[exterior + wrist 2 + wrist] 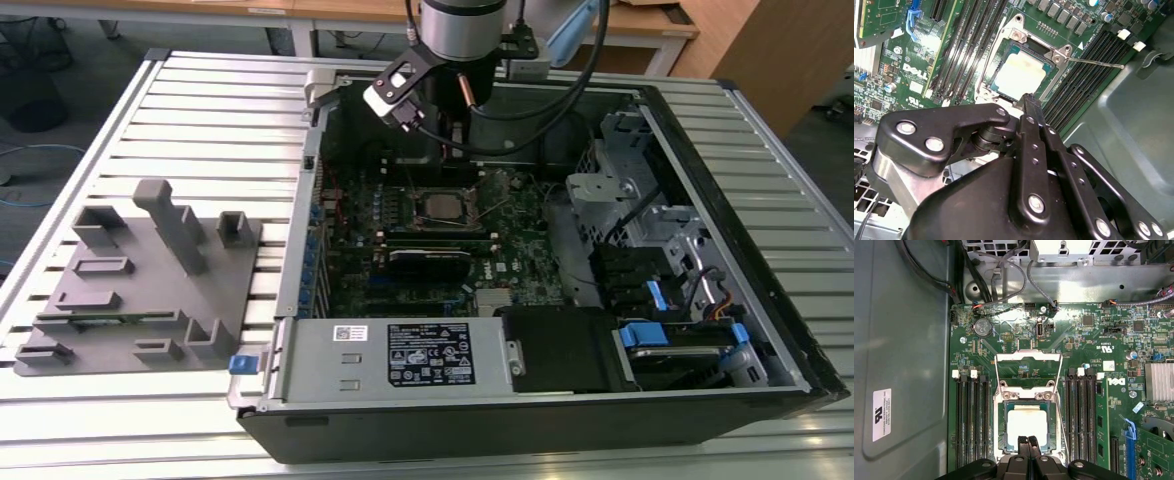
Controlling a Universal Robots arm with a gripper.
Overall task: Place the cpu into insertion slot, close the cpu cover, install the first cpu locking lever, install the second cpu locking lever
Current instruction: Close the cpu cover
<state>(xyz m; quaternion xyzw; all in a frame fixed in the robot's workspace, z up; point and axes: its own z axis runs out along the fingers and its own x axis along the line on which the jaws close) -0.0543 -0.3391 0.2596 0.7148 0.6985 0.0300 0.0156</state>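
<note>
The cpu (1026, 426) lies flat in the insertion slot (1002, 432), its dull silver top showing in both wrist views (1019, 72). The cpu cover (1029, 371) stands hinged open at the socket's edge farthest from my fingers. A thin wire locking lever (1099, 63) sticks out sideways from the socket, unlatched. My gripper (1029, 446) is shut with nothing between its fingers, the tips hovering over the cpu's near edge (1026, 100). In the exterior view the arm (461, 30) hangs over the open case above the socket (441, 205).
Long black memory slots (971, 415) flank the socket on both sides. A grey power-supply box (400, 355) fills the case's near side. A drive cage (627, 200) is at the exterior view's right. A grey fixture block (134, 280) stands outside the case on the slatted table.
</note>
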